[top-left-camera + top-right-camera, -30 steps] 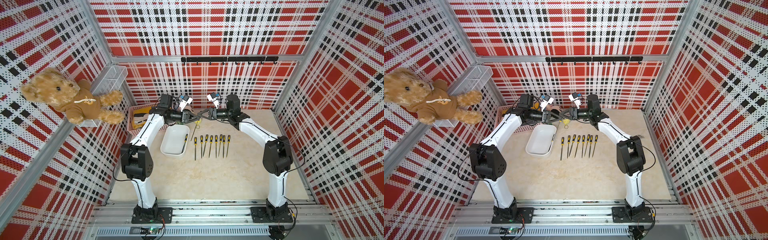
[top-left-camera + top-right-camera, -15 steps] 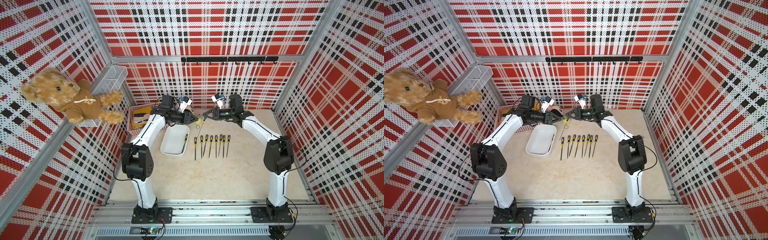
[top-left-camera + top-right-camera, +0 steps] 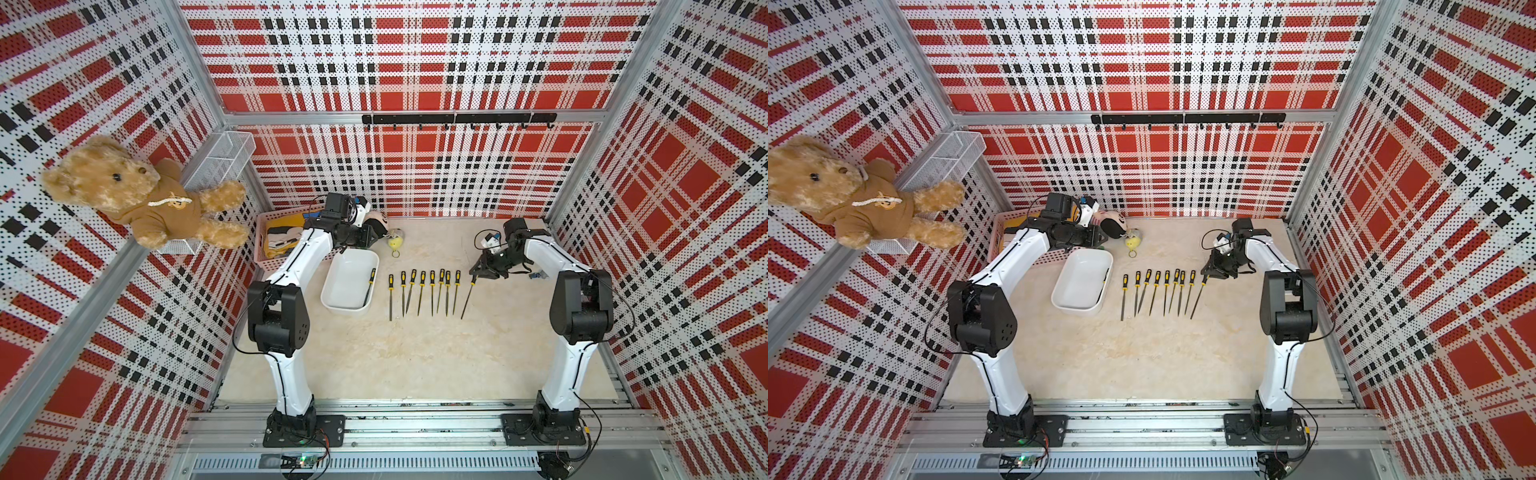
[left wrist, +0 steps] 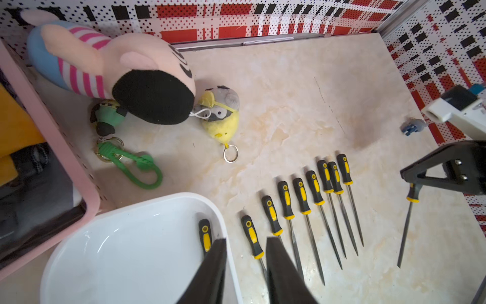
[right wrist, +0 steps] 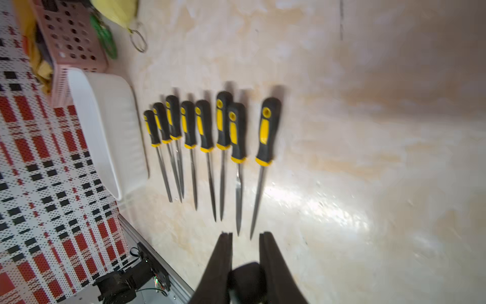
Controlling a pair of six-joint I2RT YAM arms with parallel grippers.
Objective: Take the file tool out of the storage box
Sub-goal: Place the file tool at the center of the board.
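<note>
My right claw (image 3: 474, 277) is clamped on the handle of one file (image 3: 466, 297), blade slanting down toward the counter (image 3: 415, 353), just beside the row of eight files (image 3: 422, 279). That row lies between my claws. My left claw (image 4: 246, 246) stands apart over the storage box (image 4: 118, 250) rim. Another file (image 4: 205, 234) lies inside, against the wall nearest the row.

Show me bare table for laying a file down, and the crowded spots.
Bare: between the file row and the front rail, and behind the row to the back wall. Crowded: around the storage box, plush toys, pink basket.
</note>
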